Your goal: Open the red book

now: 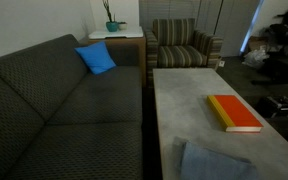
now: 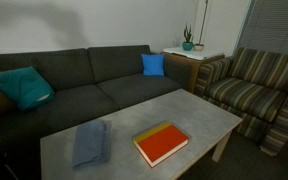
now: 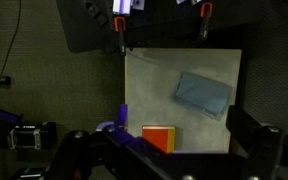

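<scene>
Red book (image 2: 161, 144) lies shut and flat near the table (image 2: 189, 108) edge, well clear of the cloth (image 2: 90, 142) — my gripper (image 3: 169, 150) hangs high above it, jaws apparently spread and empty, so I judge the cover's free edge reachable.

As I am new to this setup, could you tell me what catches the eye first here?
The red book stands out, lying closed on the grey table, with a blue-grey cloth beside it. Behind, a bright blue cushion sits on the dark sofa.
</scene>
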